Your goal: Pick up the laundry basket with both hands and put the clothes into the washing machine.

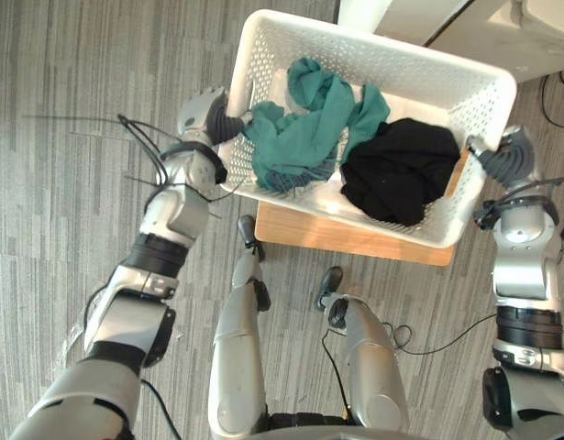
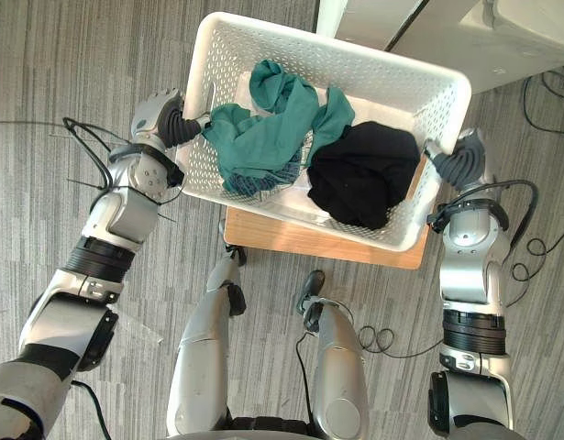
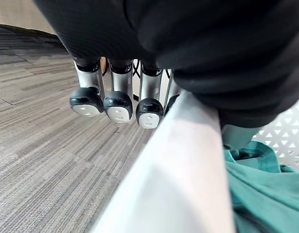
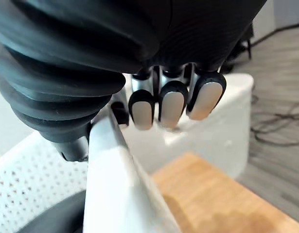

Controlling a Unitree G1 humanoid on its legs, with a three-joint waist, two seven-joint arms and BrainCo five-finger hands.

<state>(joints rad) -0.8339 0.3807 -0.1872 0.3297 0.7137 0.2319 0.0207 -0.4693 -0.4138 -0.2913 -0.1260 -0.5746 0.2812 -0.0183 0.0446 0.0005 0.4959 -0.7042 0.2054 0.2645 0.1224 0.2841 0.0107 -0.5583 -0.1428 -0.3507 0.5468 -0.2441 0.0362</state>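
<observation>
The white perforated laundry basket point(image 1: 410, 78) sits between my two hands above a wooden stool top point(image 1: 346, 236); I cannot tell whether it still touches the wood. Inside it a teal garment point(image 1: 304, 128) lies on the left and a black garment point(image 1: 401, 170) on the right. My left hand point(image 1: 208, 115) grips the basket's left end. In the left wrist view its fingers point(image 3: 117, 104) curl down outside the rim point(image 3: 178, 170). My right hand point(image 1: 506, 156) grips the right end, its fingers point(image 4: 171, 104) hooked over the rim point(image 4: 115, 179).
A white appliance point(image 1: 502, 27) stands just past the basket at the upper right. Grey striped carpet point(image 1: 71, 137) lies open to the left. The wooden stool is directly in front of me, below the basket.
</observation>
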